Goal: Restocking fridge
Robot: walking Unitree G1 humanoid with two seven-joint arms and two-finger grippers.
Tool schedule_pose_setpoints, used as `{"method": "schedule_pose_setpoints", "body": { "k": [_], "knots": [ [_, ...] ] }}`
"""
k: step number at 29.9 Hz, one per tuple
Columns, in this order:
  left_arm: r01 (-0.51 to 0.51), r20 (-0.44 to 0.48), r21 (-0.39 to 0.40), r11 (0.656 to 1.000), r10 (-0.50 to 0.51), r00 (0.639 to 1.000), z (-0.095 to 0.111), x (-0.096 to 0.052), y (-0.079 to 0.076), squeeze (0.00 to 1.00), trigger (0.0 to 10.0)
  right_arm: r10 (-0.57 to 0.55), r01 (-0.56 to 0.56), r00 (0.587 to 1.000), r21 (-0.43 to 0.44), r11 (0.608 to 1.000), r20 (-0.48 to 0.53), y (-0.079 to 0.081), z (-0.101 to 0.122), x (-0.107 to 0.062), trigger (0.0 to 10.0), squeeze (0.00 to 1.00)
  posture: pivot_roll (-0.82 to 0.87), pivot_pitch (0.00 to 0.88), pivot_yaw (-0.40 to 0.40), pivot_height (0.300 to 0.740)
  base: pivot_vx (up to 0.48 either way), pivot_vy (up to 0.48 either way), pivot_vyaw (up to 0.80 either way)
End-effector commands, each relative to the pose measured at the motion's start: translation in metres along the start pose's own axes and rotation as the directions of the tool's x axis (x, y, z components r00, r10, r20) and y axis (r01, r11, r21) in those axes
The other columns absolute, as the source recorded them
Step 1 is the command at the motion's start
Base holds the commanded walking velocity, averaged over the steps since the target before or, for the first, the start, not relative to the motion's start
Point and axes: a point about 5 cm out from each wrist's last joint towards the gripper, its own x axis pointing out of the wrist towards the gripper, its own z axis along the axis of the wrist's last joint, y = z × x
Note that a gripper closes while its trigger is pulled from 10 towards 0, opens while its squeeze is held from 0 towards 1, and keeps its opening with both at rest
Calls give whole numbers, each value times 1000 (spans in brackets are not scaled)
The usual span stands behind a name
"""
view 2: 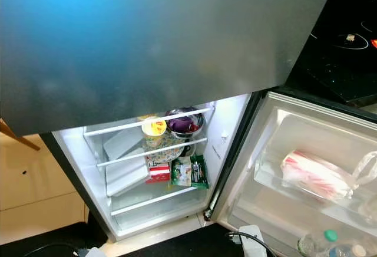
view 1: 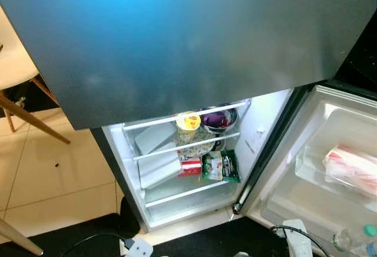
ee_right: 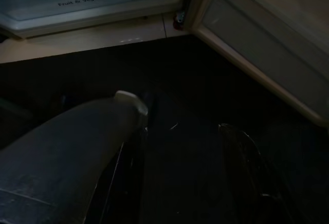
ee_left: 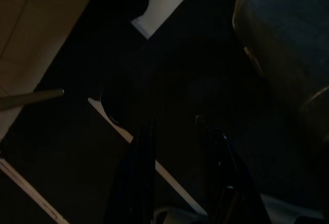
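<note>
The fridge's lower compartment [view 1: 259,133] stands open and lit below the shut dark upper door [view 1: 177,45]. On its wire shelves sit a yellow-lidded cup [view 1: 188,121], a bowl with something purple [view 1: 219,118], a patterned plate [view 1: 194,146], a red box [view 1: 190,165] and green packets [view 1: 221,165]. The open door [view 1: 312,198] on the right holds a red-and-white wrapped package [view 1: 351,168] and bottles [view 1: 359,239] lower down. My left gripper [ee_left: 175,126] hangs open over the dark mat. My right gripper [ee_right: 182,126] is also open, low in front of the fridge base.
White parts of my arms with black cables show over the dark mat [view 1: 194,242] before the fridge. Wooden chair legs [view 1: 29,118] stand on the tiled floor at left. A black cooktop [view 2: 347,39] lies at the upper right. A grey rounded shape [ee_right: 61,157] lies beside my right fingers.
</note>
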Motion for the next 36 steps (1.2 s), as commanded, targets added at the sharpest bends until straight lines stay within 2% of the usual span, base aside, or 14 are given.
{"method": "schedule_pose_setpoints", "body": {
  "k": [1,36],
  "knots": [
    [31,12,0,1000,-31,999,3,0,-9,243,10000,-3,3,1000,7,1000,3,0,0,0,10000,0,5,0,-52,740,-375,0,0],
    [31,10,2,1000,-31,999,3,0,-9,243,10000,0,0,1000,6,1000,3,2,-1,0,10000,0,5,0,-54,740,-360,0,0]
  ]
}}
